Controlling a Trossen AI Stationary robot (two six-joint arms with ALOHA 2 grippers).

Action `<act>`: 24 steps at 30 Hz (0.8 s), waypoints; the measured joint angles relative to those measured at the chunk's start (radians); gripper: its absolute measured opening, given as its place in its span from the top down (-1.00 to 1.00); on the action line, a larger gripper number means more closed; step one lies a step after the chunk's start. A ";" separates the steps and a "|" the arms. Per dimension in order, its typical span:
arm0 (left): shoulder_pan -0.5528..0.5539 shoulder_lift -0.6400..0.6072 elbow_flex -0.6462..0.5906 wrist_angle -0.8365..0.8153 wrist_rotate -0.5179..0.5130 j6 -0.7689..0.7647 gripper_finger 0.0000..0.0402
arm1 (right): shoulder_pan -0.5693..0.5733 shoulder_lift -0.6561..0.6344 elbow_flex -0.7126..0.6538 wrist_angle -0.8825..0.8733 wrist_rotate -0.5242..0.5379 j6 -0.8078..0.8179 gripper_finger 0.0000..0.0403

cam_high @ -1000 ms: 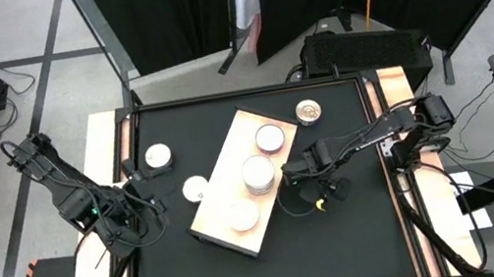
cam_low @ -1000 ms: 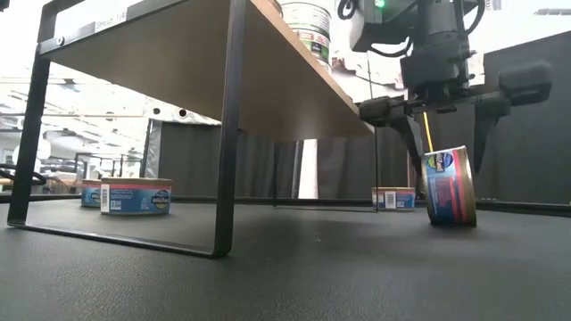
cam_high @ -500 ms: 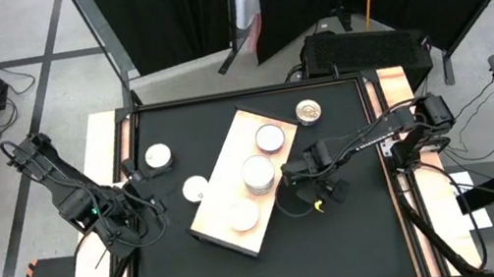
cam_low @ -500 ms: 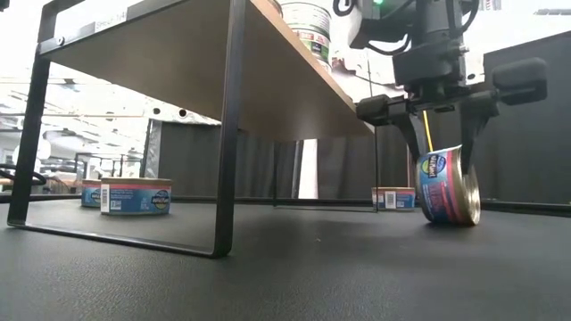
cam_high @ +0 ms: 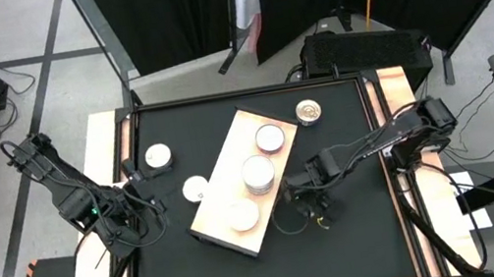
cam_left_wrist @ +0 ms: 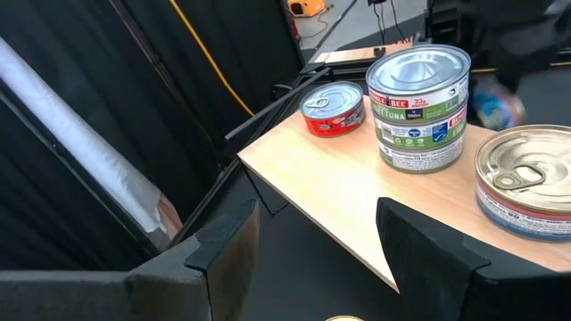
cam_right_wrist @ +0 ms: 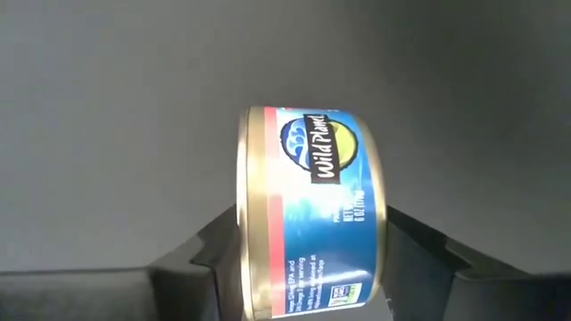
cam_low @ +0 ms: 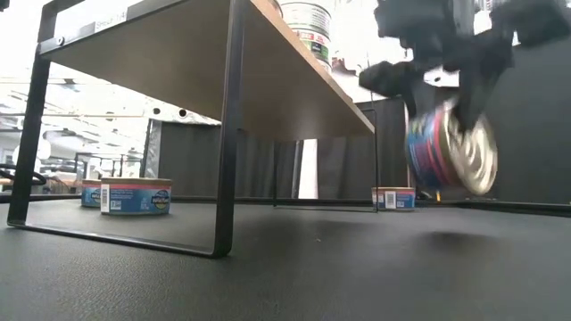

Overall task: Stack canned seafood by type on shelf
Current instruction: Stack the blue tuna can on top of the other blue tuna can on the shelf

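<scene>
Nearest you, your right tool is clamped on a blue-labelled tin, fingers pressing its flat faces; the tin hangs on edge, clear of the black counter, just beside the shelf. On the shelf sit a lone tin, a stack of tins, and a red tin. Your left tool waits partly open, holding nothing, by the shelf's other side, near two loose tins. Farthest off lies a golden-topped tin.
</scene>
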 joint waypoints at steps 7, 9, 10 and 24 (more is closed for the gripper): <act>0.000 0.000 0.000 0.002 -0.008 0.036 -0.15 | 0.061 0.000 0.191 0.009 -0.179 0.341 0.06; 0.000 0.000 0.000 0.002 -0.024 0.036 -0.15 | 0.082 0.000 0.239 0.029 -0.195 0.429 0.05; 0.000 0.000 0.000 0.002 -0.035 0.036 -0.15 | 0.093 0.000 0.262 0.042 -0.198 0.467 0.05; 0.000 0.000 0.000 0.201 -0.066 0.228 -0.15 | 0.145 -0.001 0.316 0.715 0.089 0.919 0.05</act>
